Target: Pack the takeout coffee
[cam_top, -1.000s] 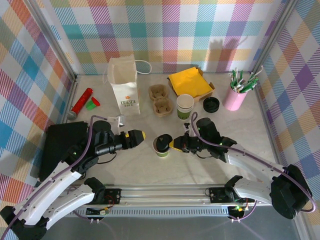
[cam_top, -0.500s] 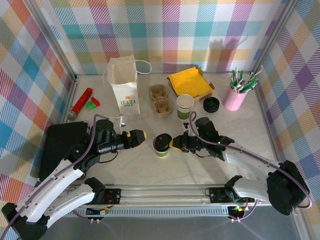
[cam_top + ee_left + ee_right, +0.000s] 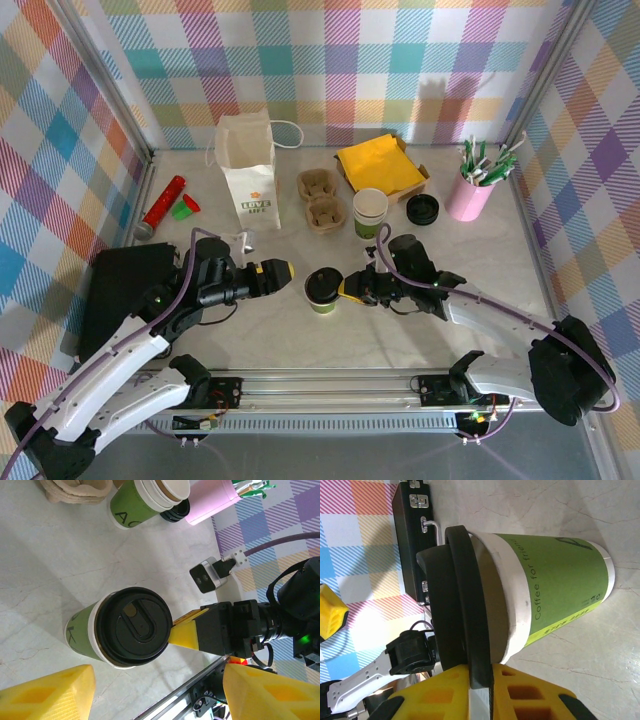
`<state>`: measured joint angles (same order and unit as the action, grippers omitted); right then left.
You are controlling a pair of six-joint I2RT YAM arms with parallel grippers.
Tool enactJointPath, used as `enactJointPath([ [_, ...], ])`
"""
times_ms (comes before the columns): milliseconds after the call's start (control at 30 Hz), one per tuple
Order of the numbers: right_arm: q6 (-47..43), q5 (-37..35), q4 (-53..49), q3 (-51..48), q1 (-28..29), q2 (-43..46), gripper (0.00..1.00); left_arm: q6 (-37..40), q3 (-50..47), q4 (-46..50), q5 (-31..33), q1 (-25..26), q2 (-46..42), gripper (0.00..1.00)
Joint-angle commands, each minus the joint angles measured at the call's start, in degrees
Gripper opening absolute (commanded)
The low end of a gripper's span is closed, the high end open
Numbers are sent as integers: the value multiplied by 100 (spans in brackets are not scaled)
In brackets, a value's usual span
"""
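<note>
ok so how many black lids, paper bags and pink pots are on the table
black lids: 2, one on the takeout coffee, one loose black lid
white paper bag: 1
pink pot: 1
total: 4

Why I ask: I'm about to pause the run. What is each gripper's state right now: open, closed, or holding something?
Left gripper: open, holding nothing.
Right gripper: closed on the lid rim of the takeout coffee.
</note>
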<state>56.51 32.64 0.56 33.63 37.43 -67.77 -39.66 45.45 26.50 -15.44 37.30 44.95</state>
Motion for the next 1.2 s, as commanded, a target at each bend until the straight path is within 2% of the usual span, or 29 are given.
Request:
enactJointPath([
  [0,-99,49,-91,-49,-42,-50,18,-36,-11,-193,-91,-12,-12,68],
  [667,-53,172,32,28,-42,-158,22,-42,-124,-185,-47,-8,-43,68],
  [1167,-141,117,-117,151,-42,-183,29,-40,-116,-167,-38,-12,-4,68],
])
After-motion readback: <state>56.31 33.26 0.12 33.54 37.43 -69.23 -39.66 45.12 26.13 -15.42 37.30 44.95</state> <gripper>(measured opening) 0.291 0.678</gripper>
